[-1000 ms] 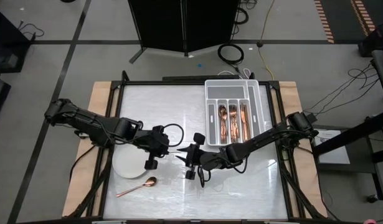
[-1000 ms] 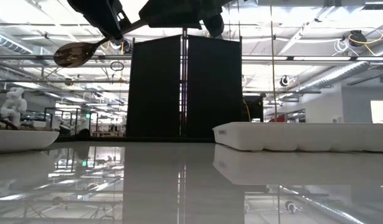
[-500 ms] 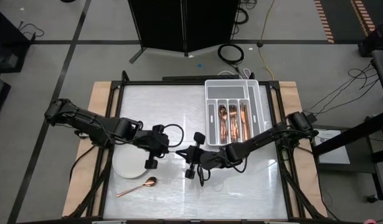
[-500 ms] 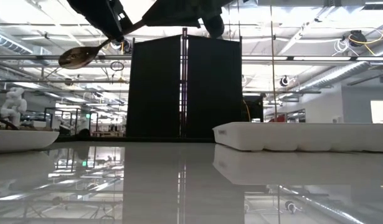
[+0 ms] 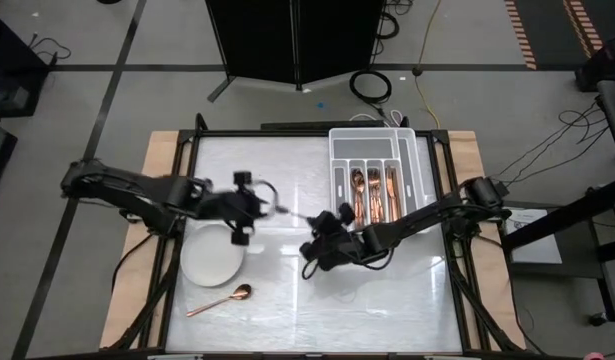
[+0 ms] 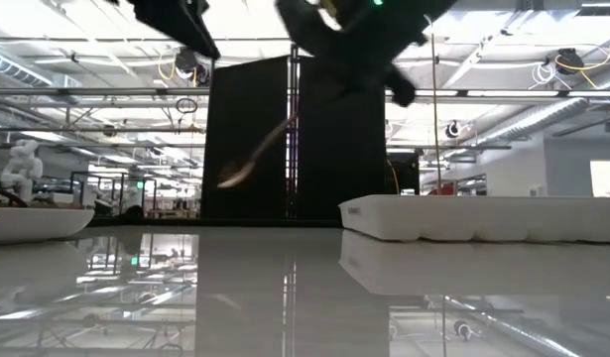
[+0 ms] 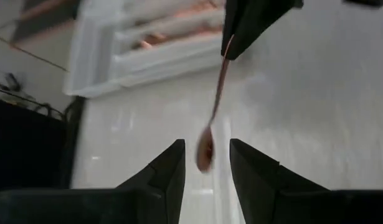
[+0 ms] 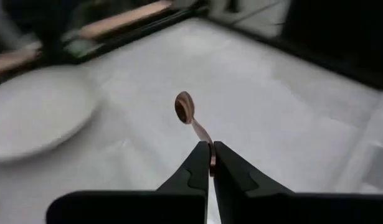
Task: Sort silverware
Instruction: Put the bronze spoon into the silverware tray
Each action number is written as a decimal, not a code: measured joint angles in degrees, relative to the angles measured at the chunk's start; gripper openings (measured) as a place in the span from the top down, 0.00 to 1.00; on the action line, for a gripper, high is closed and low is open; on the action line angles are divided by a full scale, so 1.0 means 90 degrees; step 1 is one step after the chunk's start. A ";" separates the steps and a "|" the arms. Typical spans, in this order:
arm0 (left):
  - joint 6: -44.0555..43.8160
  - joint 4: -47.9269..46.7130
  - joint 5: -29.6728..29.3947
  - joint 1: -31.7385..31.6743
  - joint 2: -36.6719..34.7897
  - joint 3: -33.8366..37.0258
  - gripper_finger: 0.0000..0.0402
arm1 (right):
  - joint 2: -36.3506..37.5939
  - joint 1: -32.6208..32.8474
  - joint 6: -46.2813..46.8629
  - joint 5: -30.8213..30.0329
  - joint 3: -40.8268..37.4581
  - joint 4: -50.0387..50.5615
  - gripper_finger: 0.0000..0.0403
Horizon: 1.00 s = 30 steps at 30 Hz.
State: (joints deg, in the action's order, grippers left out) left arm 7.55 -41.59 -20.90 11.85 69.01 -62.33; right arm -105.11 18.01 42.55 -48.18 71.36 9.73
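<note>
The right tool [image 8: 210, 157] is clenched on the handle end of a copper spoon [image 8: 192, 118], held above the tabletop [image 5: 277, 290] near its middle, bowl pointing toward the left tool [image 7: 207, 163]. The left tool's fingers stand apart, just beside the bowl without touching it. From table height both tools are cut off at the top and blurred. More silverware [image 5: 372, 195] lies in the white tray [image 5: 339, 150]; spoons, forks and knives can be made out. Another spoon [image 5: 219, 299] lies just beside the white plate [image 5: 212, 262].
</note>
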 joint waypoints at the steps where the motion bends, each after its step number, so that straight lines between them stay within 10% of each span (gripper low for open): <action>1: 0.0040 0.0007 0.0033 -0.0080 -0.0216 0.0002 0.68 | 0.0076 0.0035 0.0305 -0.0316 -0.0068 0.0154 1.00; 12: -0.0012 0.2563 0.1416 -0.0470 -0.3727 0.2316 0.68 | 0.1725 0.0693 0.5937 -0.3607 -0.2825 0.0519 1.00; 21: -0.0303 0.5282 0.2305 -0.0468 -0.5051 0.4413 0.68 | 0.1244 0.0453 0.6253 -0.4496 -0.3161 -0.0179 1.00; 30: -0.0298 0.5723 0.2323 -0.0469 -0.5076 0.4796 0.68 | 0.1206 -0.0205 0.4908 -0.3447 -0.3049 -0.0159 1.00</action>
State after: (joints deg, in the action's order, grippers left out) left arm 4.86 9.92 0.01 7.63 23.32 -19.16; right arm -94.26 16.16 86.72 -79.20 43.92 8.30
